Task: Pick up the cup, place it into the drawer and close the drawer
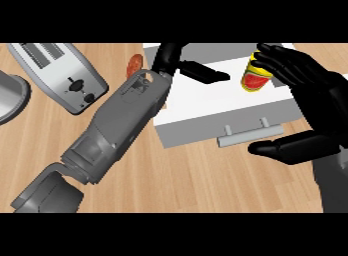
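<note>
As drawer [206,107] gapes, cup [256,76] inside

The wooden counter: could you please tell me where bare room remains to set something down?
Bare wood lies below the white drawer, between the two forearms, and below the silver toaster. It is crowded around the yellow-and-red cup, flanked by the left hand and right hand.

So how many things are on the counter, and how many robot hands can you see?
Toaster: 1
Drawer: 1
Cup: 1
Grey round pot: 1
Reddish thing, partly hidden: 1
Hands: 2, the left hand and the right hand
Total: 7
</note>
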`<state>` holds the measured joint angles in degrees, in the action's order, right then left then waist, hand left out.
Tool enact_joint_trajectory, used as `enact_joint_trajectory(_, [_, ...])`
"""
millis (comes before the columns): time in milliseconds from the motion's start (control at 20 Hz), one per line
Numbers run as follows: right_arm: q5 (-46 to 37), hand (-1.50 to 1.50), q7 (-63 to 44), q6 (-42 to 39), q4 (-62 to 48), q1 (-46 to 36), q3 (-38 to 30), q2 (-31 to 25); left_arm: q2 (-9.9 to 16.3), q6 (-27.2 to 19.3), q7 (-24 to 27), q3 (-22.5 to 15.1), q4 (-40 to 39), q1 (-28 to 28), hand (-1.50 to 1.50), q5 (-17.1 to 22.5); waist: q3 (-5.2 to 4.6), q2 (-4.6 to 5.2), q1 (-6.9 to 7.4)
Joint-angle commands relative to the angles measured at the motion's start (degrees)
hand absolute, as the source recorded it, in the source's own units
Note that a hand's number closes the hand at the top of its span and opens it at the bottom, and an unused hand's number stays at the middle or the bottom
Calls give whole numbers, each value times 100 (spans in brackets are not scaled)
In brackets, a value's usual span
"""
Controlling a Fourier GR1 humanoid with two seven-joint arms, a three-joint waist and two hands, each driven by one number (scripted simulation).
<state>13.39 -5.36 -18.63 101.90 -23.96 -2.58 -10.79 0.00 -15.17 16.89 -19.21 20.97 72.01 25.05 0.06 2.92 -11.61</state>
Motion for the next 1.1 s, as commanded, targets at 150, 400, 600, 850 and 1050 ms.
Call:
enact_joint_trajectory(150, [642, 150, -250, -1067, -46, 29, 774, -46, 0, 192, 908, 239, 398, -148, -150, 795, -11, -17, 117])
enact_joint_trajectory(400, [153, 150, -732, -1899, 61, 220, 1193, -989, 0, -226, 1099, 354, 251, 39, -150, 1061, -9, -108, 274])
enact_joint_trajectory(600, [-519, -150, -873, -1820, 161, 447, 1203, -1288, 0, -340, 1217, 210, 198, -114, -150, 1284, -4, -179, 519])
enact_joint_trajectory(850, [-2494, -150, -16, -1230, -183, 855, 1628, -1240, 0, -118, 1310, 471, 237, -67, -150, 1347, 2, -212, 962])
enact_joint_trajectory(1050, [-3494, -150, 421, -597, -1433, 761, 2161, -907, 0, -33, 1453, 374, 441, -457, -150, 1400, 2, -226, 1182])
